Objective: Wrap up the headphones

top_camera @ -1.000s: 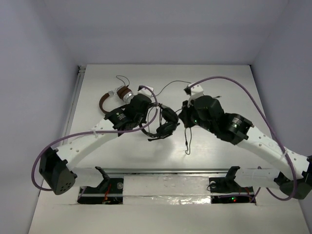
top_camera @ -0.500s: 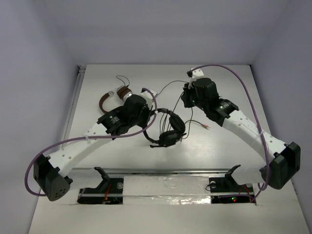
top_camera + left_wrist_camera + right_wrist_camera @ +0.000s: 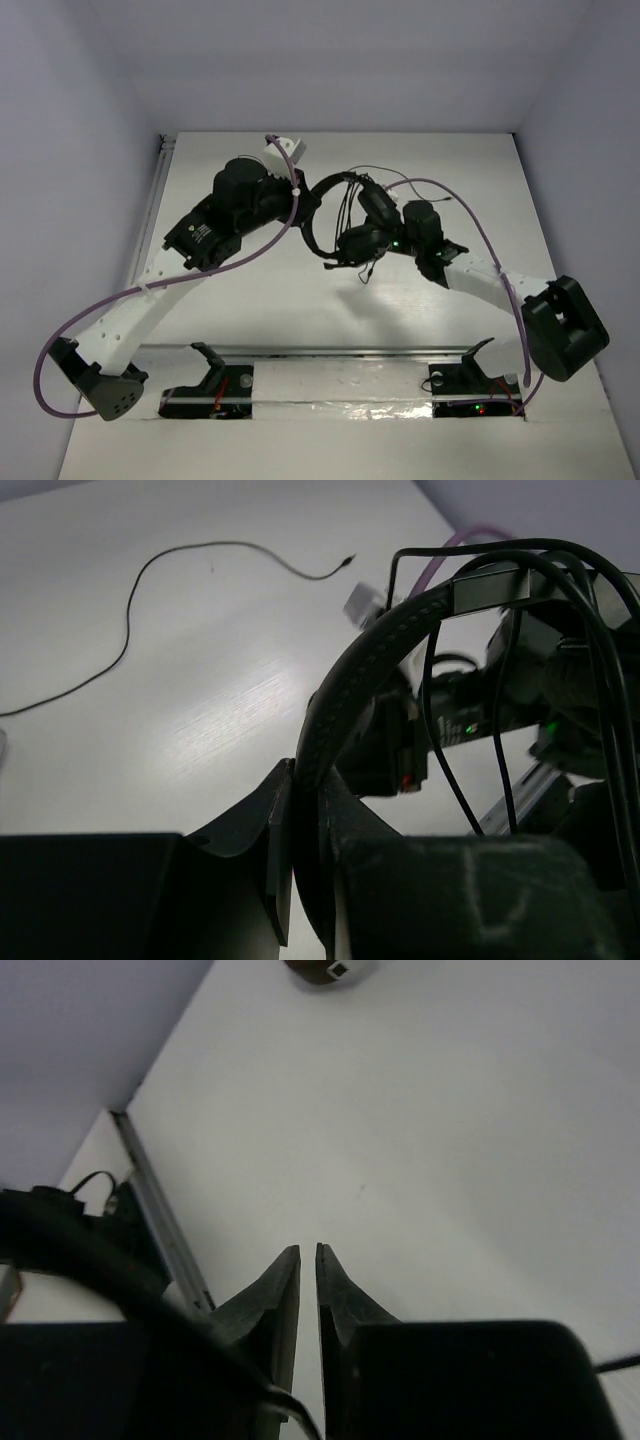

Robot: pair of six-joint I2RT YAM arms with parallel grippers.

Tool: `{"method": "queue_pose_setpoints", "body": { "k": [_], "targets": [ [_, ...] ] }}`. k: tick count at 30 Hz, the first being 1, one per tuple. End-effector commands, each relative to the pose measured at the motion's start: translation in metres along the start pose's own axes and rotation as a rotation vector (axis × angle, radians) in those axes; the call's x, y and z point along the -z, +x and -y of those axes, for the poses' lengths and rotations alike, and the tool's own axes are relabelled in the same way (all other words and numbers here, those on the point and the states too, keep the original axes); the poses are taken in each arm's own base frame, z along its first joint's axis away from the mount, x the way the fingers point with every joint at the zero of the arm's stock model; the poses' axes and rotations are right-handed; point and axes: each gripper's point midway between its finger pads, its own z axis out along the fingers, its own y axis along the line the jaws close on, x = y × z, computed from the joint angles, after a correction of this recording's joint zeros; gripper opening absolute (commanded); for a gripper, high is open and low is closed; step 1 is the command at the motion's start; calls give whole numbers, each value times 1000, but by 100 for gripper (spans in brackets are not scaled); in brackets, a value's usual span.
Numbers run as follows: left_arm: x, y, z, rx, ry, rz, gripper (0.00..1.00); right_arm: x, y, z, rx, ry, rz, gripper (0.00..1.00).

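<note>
The black headphones (image 3: 352, 238) hang in the air above the middle of the table. My left gripper (image 3: 306, 200) is shut on their thin headband (image 3: 352, 675), which runs up from between the fingers (image 3: 305, 780). Several loops of the dark cable (image 3: 505, 730) hang over the headband. My right gripper (image 3: 377, 250) is just right of the earcups. In the right wrist view its jaws (image 3: 308, 1250) stand a thin slit apart, and the thin cable (image 3: 292, 1402) runs into the slit near their base. The cable (image 3: 80, 1250) crosses the lower left of that view.
A loose thin cable (image 3: 130, 610) lies on the white table behind the headphones. A brown and silver object (image 3: 322, 968) shows at the far edge of the right wrist view. A metal rail (image 3: 340, 350) runs along the near edge.
My left arm has lifted the headphones up and toward the back. My right gripper has swung from the back down to the earcups' right side, and the cable now loops over the headband.
</note>
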Motion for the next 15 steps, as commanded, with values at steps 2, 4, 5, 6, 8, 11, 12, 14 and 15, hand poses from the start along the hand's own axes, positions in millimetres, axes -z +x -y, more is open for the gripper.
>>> {"method": "queue_pose_setpoints", "body": {
  "k": [2,4,5,6,8,11,12,14,15],
  "targets": [
    [12,-69,31,101,135,211,0,0,-13,-44,-26,-288,106,19],
    [15,-87,27,136,126,264,0,-1,-11,-44,-29,-308,120,19],
    [17,-92,25,153,126,279,0,-2,-7,-42,-46,-306,116,19],
    [19,-100,22,169,117,299,0,-3,-2,-40,-54,-309,115,19],
    [20,-112,8,212,78,343,0,-6,8,-45,-73,-331,94,18],
    [21,-124,-12,271,9,395,0,-13,35,-55,-104,-334,42,17],
    [20,-126,-17,282,-14,408,0,-16,45,-57,-117,-329,21,16],
    [17,-130,-36,309,-97,441,0,-21,66,-58,-160,-289,-18,16],
    [15,-129,-42,320,-129,448,0,-23,84,-71,-162,-301,-63,14]
  ]
}}
